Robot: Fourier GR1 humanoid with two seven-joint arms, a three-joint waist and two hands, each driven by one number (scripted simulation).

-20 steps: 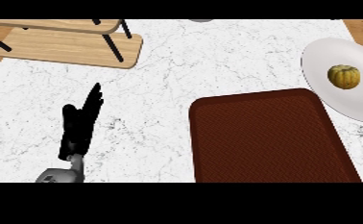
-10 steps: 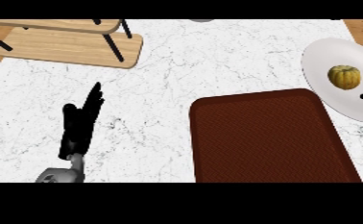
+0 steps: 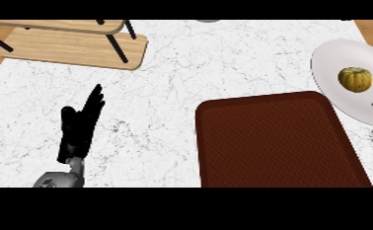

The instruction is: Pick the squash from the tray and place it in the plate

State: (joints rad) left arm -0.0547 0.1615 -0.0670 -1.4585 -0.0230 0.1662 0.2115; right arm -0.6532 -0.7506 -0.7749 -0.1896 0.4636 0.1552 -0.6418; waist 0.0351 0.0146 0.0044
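- Yellow-green squash [image 3: 354,79] already sits on the white plate [image 3: 329,83] at the right edge of the head view, roughly in the plate's middle and clear of its rim.
- Dark red-brown tray [image 3: 277,142] lies just beside the plate, toward me and to its left, and it carries nothing that I can see.
- Judging from how things lie, the placing step looks done; I see nothing left to pick from the tray.
- My left hand [image 3: 79,128] rests over the white marble desk [image 3: 218,66] at lower left, well apart from both tray and plate; its fingers are straight and together, pointing away from me, holding nothing.
- My right hand does not show in this view, so I cannot say how its fingers stand.
- A wooden stool or small table [image 3: 73,44] with dark legs stands at upper left, far from the work.
- Next move, as I judge it: little more than checking that the squash stays settled on the plate and keeping my hands away from it.
- Nudging the plate would be the one risk, since it runs past the view's right edge.
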